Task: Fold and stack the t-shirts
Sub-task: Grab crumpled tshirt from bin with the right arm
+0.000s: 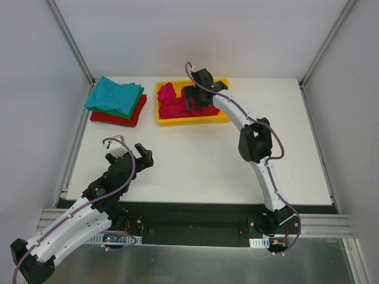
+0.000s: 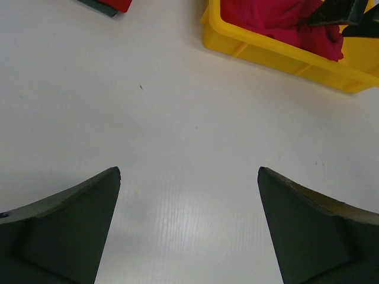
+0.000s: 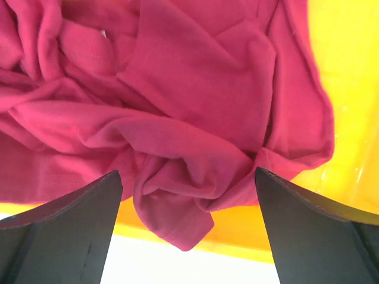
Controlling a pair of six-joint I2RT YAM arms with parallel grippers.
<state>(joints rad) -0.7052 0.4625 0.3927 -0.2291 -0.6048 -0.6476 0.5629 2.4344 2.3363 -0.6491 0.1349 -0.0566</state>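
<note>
Where magenta t-shirt [image 1: 173, 104] lies: crumpled in yellow tray [image 1: 190, 122], table [image 1: 195, 161] far edge; long axis along tray.
Folded t-shirts [image 1: 116, 102]: far-left corner.
Left gripper [image 2: 189, 173]: spread, empty.
Right gripper [image 3: 188, 176]: spread above shirt.

The top view looks down over the whole tabletop [image 1: 195, 160]. The left wrist looks low across it to the tray [image 2: 278, 56]. The right wrist peers closely at the shirt [image 3: 177, 118] in that tray.
</note>
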